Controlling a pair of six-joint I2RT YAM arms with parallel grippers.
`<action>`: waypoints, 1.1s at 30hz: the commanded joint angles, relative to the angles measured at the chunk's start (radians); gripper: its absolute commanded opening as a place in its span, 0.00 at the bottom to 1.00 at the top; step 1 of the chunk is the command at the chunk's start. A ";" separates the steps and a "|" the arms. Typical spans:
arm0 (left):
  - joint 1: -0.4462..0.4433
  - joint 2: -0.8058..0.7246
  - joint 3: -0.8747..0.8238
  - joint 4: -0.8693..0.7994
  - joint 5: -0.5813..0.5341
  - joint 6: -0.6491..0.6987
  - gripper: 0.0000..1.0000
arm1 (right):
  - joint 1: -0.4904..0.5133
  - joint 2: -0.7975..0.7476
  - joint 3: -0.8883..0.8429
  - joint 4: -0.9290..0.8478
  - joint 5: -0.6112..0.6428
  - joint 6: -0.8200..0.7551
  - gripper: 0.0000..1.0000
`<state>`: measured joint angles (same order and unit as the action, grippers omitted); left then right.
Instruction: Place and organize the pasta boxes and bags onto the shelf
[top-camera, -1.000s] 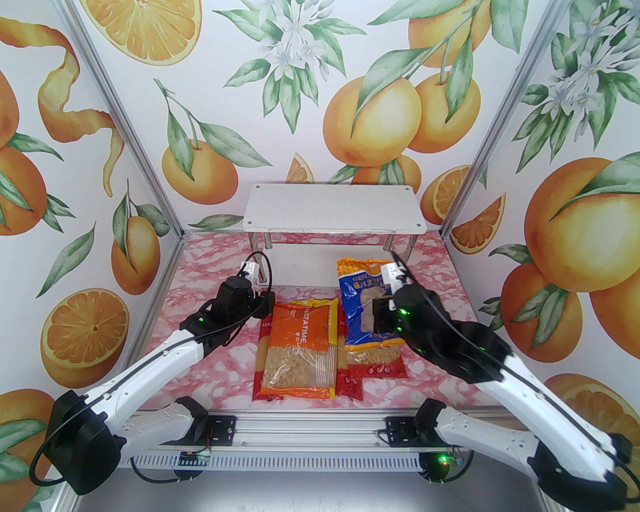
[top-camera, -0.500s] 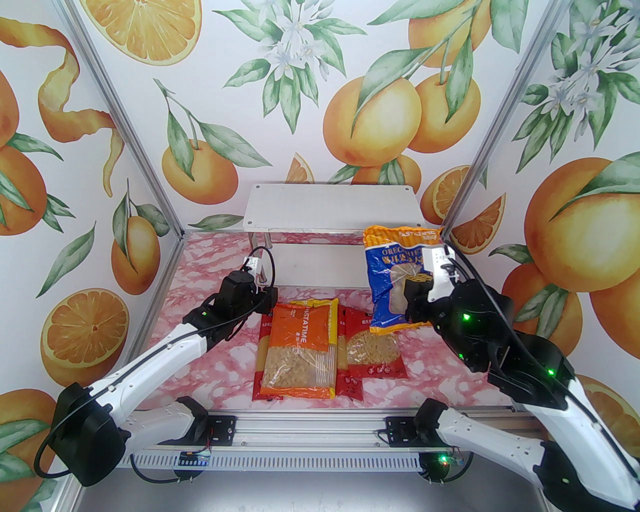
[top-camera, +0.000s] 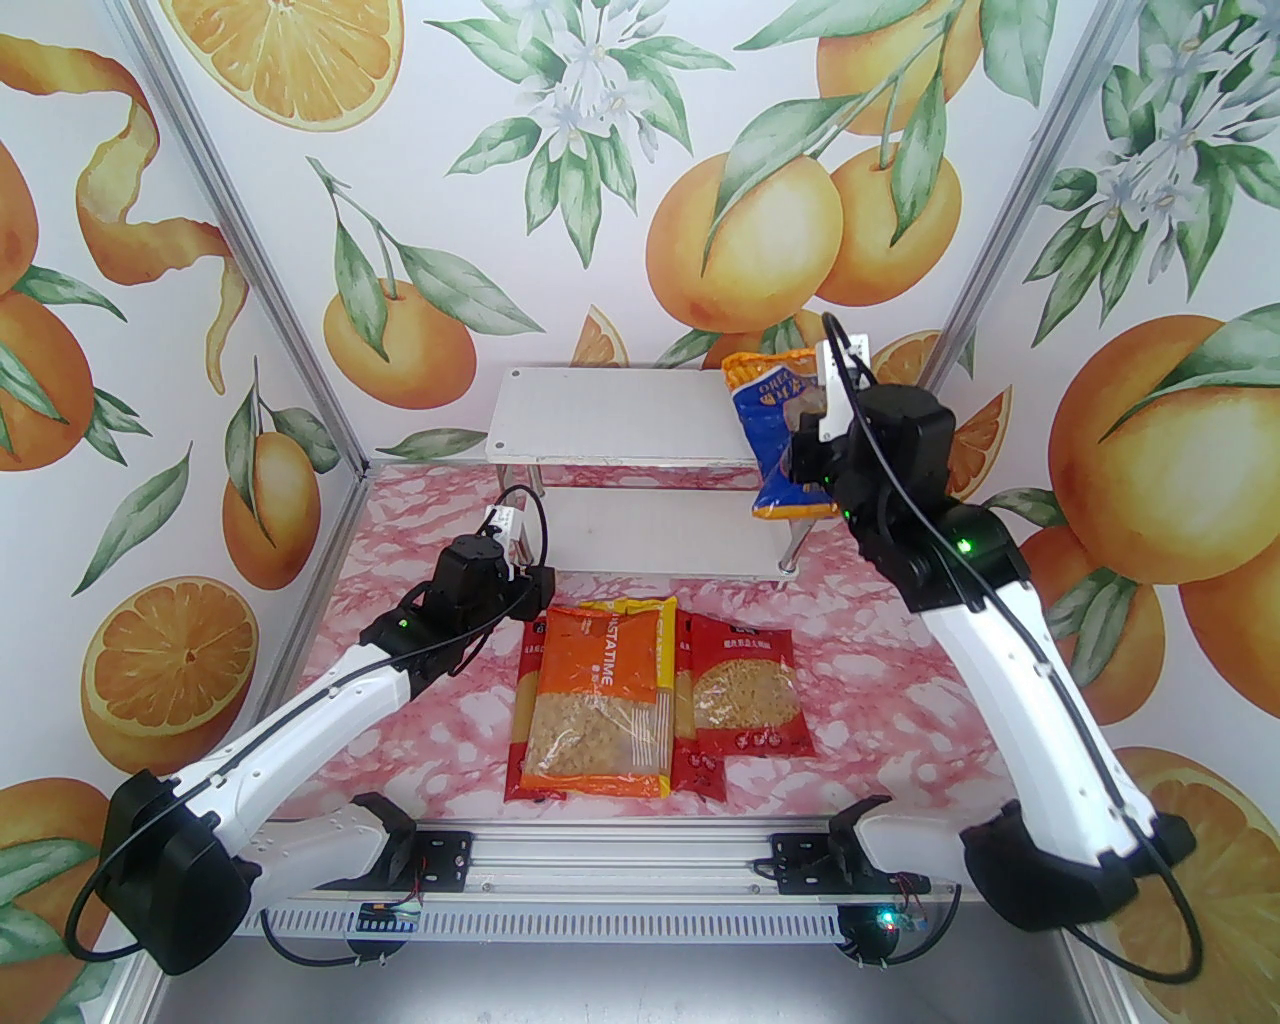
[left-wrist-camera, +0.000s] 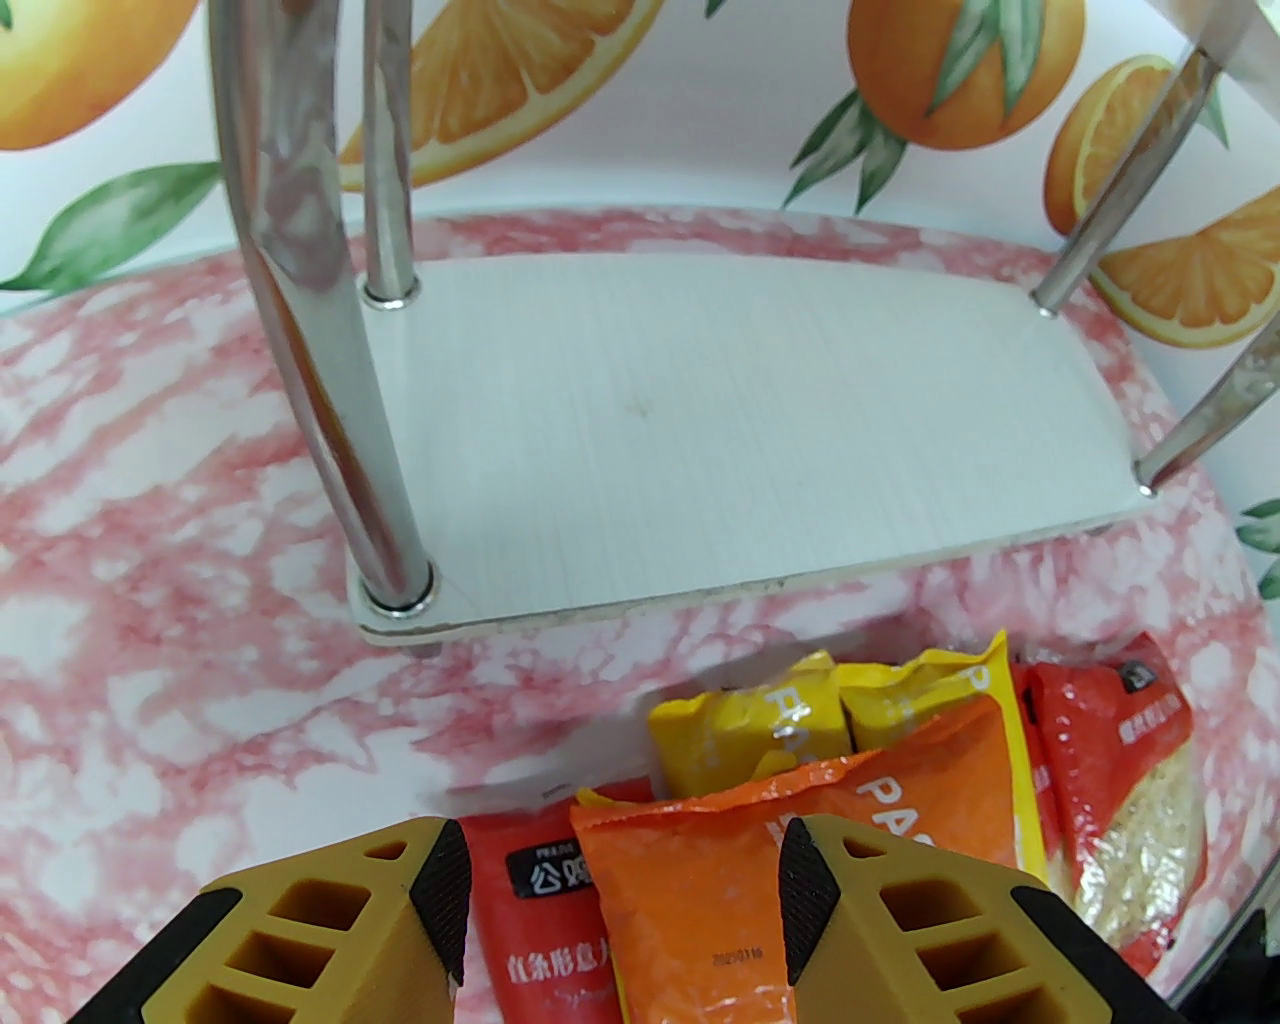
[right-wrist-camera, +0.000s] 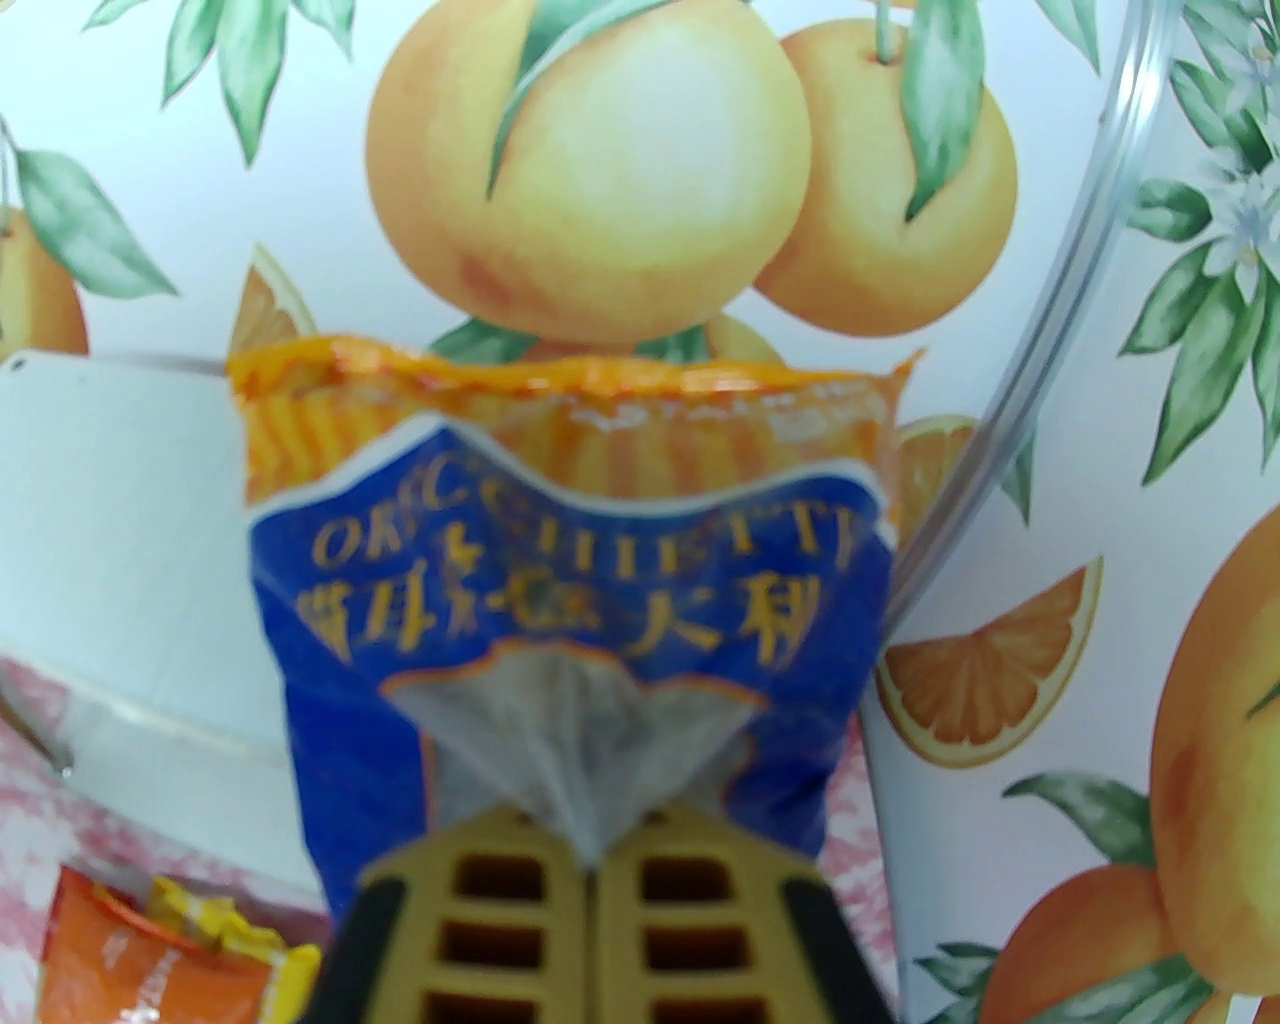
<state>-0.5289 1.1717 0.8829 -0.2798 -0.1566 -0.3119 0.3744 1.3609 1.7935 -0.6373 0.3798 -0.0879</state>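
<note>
**Blue bag held at the shelf's right end; left gripper open by the pile**

The right gripper (top-camera: 805, 450) (right-wrist-camera: 590, 850) was clamped on the blue bag (top-camera: 772, 430) (right-wrist-camera: 570, 570), with both fingers pinching the clear window into a fold. The bag hung upright in the air at the right end of the shelf (top-camera: 650, 415). From above, it overlapped the right front corner of the top board (right-wrist-camera: 110, 520), with its orange top seal above board level and its lower end below it. Whether the bag touched the board could not be told.

The left gripper (top-camera: 535, 585) (left-wrist-camera: 625, 880) stood open in front of the shelf's left half, its jaws wide apart with nothing between them. It was low over the table (top-camera: 900, 700), at the far end of the pile. In the left wrist view, its fingertips (left-wrist-camera: 440, 900) flanked the far end of the orange bag (top-camera: 595, 700) (left-wrist-camera: 700, 900). Contact with it could not be judged.

The pile lay on the table just in front of the lower board (left-wrist-camera: 750, 420), apart from it. The orange bag was on top. Yellow packs (left-wrist-camera: 750, 720) poked out from under it toward the shelf, and a red pack (left-wrist-camera: 530, 900) lay beneath on the left. The red bag (top-camera: 745, 700) (left-wrist-camera: 1110, 740) lay beside them to the right. Chrome legs (left-wrist-camera: 310, 330) rose from the lower board's corners, and that board was bare.
</note>
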 joint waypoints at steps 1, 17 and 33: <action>0.013 -0.020 0.001 -0.012 -0.002 0.007 0.56 | -0.038 0.029 0.103 0.215 -0.046 0.012 0.00; 0.036 0.012 0.008 -0.007 0.009 0.007 0.56 | -0.100 0.194 0.166 0.286 -0.091 0.235 0.00; 0.046 0.041 0.011 -0.004 0.031 0.010 0.56 | -0.098 0.207 0.057 0.277 -0.056 0.412 0.00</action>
<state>-0.4892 1.2037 0.8825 -0.2813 -0.1444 -0.3096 0.2764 1.5932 1.8660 -0.4721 0.3145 0.2626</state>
